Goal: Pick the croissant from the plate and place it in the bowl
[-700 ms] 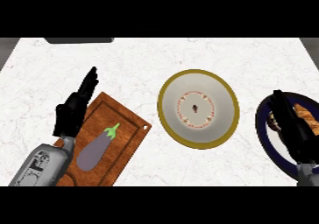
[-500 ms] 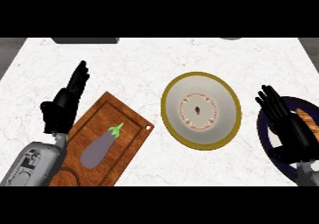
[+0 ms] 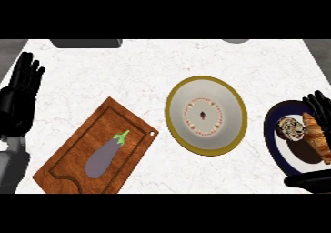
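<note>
Right robot hand shifted right | white marble counter | croissant plated

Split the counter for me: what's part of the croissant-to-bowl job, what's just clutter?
Job:
croissant on the dark-rimmed plate
gold-rimmed bowl, mid-counter
right hand, open over the plate

Clutter:
eggplant
wooden cutting board under it
round pastry beside the croissant
left hand, open, resting at the left edge

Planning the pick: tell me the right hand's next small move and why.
Probably lower the right hand and curl its fingers round the croissant: the hand is open, hovering over the dark plate's far edge, and the croissant lies ungrasped, with the bowl waiting to its left.
</note>
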You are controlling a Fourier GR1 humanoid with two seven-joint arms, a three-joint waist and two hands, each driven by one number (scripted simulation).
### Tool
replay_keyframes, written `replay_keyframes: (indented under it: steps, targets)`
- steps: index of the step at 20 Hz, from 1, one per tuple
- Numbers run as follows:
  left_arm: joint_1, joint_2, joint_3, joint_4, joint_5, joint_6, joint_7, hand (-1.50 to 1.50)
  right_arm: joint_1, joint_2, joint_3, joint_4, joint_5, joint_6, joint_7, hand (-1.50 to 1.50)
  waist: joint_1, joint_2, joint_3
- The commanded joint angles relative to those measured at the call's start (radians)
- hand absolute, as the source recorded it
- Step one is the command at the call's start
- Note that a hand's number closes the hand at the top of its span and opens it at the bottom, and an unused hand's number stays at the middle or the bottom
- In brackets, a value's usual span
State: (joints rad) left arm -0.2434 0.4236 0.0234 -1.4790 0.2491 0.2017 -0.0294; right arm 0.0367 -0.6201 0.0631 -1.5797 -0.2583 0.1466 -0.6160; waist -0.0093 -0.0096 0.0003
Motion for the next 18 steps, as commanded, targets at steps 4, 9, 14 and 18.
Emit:
replay_keyframes:
  steps: [4,9,14,18]
  targets:
    - [-0.005,0.027,0.07,-0.008,0.051,-0.044,0.011,0.0,0.221,-0.166,-0.18,-0.106,0.081,0.042,-0.193,-1.5,-0.02,0.005,-0.001]
    - [0.023,0.006,0.061,0.015,0.018,-0.039,-0.045,0.0,0.251,-0.325,-0.352,-0.072,0.098,0.06,-0.081,-1.5,-0.017,0.006,-0.002]
    - [0.06,0.013,0.08,-0.019,0.031,-0.046,-0.041,0.0,0.359,-0.495,-0.425,-0.107,0.198,0.141,0.03,-1.5,-0.02,0.004,-0.002]
    - [0.09,0.009,0.073,-0.067,0.047,-0.068,-0.019,0.0,0.387,-0.609,-0.468,-0.099,0.239,0.255,0.072,-1.5,-0.004,0.004,-0.002]
